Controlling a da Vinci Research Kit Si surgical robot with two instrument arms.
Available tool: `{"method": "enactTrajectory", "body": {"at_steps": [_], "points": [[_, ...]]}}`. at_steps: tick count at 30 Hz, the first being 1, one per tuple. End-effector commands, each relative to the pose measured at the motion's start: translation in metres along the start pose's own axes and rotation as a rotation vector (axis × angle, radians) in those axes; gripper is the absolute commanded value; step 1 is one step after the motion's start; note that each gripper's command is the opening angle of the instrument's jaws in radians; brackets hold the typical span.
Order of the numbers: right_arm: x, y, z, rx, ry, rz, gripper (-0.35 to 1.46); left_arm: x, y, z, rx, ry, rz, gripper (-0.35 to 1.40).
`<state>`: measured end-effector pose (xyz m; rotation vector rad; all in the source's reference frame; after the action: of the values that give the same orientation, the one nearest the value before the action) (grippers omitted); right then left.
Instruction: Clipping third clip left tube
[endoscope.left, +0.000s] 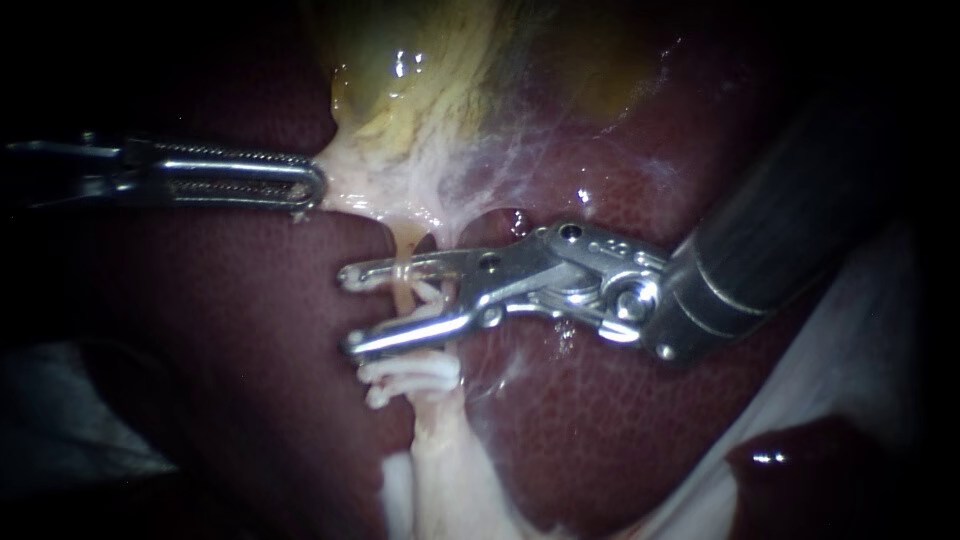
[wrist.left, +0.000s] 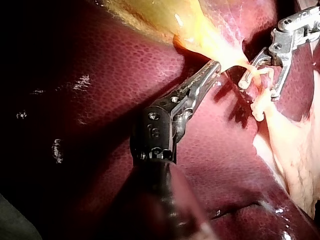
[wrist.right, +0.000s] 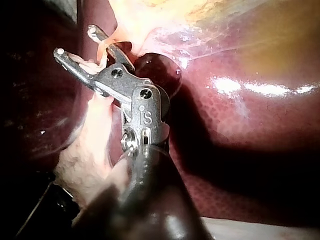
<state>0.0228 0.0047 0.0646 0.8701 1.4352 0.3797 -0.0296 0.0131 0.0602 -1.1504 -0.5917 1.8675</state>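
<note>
1. Right instrument (endoscope.left: 350, 310), nearest the lens, was found with its jaws released and set astride the tube (endoscope.left: 404, 283), one jaw on either side.
2. White clips (endoscope.left: 410, 375) were seen already seated on the tube just outside the jaws, on the side away from the gallbladder (endoscope.left: 430, 70); their number could not be told.
3. Left instrument (endoscope.left: 312, 187) was clenched on pale tissue (endoscope.left: 360, 185) beneath the gallbladder, well apart from the tube.
4. Positioning was judged done; closing the jaws was judged to be left.

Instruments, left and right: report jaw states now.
Left instrument: jaws shut on pale tissue under the gallbladder.
Right instrument: jaws open, straddling the tube.
</note>
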Motion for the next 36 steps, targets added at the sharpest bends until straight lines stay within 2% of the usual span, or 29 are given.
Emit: {"method": "enactTrajectory", "body": {"at_steps": [1, 10, 18, 22, 36], "points": [[0.0, 0.0, 0.0, 0.001, -0.001, 0.005, 0.42, 0.0, 0.0, 0.0, 0.0, 0.0, 0.0, -0.35], [0.0007, -0.0007, -0.0004, -0.012, 0.004, 0.074, 0.28, 0.0, 0.0, 0.0, -0.001, 0.0, 0.0, -0.35], [0.001, -0.001, -0.0008, -0.01, 0.005, 0.111, -0.04, 0.0, 0.0, 0.0, -0.001, 0.0, 0.0, -0.35], [0.0009, -0.0011, -0.0011, -0.009, 0.005, 0.146, -0.35, 0.0, 0.0, 0.0, -0.001, 0.0, 0.0, -0.35], [0.0006, -0.001, -0.0012, -0.012, 0.005, 0.163, -0.35, 0.0, 0.0, 0.0, -0.001, 0.0, 0.0, -0.35]]}}
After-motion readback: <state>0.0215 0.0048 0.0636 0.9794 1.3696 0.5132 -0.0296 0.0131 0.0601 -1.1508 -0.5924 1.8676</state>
